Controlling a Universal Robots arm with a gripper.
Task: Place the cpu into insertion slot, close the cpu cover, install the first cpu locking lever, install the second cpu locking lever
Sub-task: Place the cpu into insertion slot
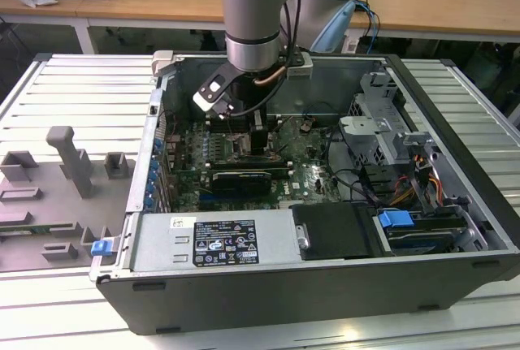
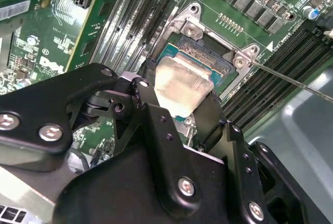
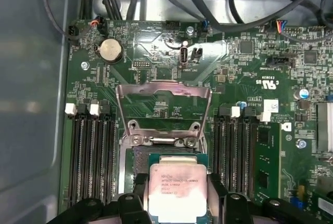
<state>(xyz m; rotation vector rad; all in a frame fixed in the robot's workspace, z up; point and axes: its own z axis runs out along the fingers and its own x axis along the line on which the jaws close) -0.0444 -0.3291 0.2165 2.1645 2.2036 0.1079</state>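
The cpu [image 3: 177,190] [image 2: 182,84], a flat square chip with a silvery top, sits between my gripper's black fingers [image 3: 139,195], directly over the insertion slot [image 2: 221,70]. In the second wrist view it looks slightly tilted and lifted off the slot. My gripper [image 3: 178,200] [image 2: 179,107] [image 1: 244,135] is shut on it, reaching down into the computer case. The cpu cover [image 3: 156,85], a thin metal frame, stands swung open beyond the slot, hinged at its far edge. A thin metal lever rod [image 2: 291,81] runs out from the slot's corner.
Memory slots [image 3: 88,156] [image 3: 234,151] flank the socket on both sides. Cables [image 3: 208,0] hang behind the board, and the case wall [image 3: 31,78] is close by. In the exterior view, a power supply [image 1: 219,240] and a drive cage [image 1: 382,123] crowd the case.
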